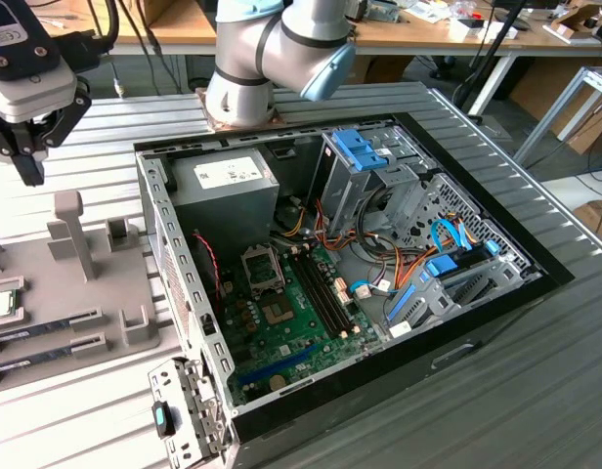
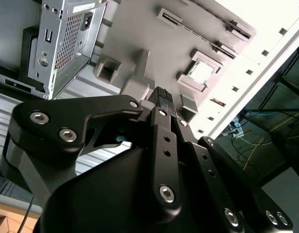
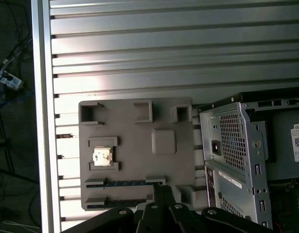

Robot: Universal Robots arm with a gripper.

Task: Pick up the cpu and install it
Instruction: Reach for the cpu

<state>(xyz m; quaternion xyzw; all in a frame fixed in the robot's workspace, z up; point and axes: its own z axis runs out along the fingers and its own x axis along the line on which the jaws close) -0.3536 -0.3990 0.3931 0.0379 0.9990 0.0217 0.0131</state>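
The cpu (image 3: 102, 156) lies flat in its framed pocket on the grey tray (image 3: 140, 145), by the tray edge farthest from the computer case (image 3: 237, 145). Two memory sticks (image 3: 125, 183) lie slotted just beside it. My gripper (image 3: 162, 190) hangs above the tray's stick side, fingers pressed together on nothing, apart from the cpu (image 2: 202, 73). The exterior view shows an upright post (image 1: 71, 234) on the tray and, inside the case, the board's socket (image 1: 264, 269).
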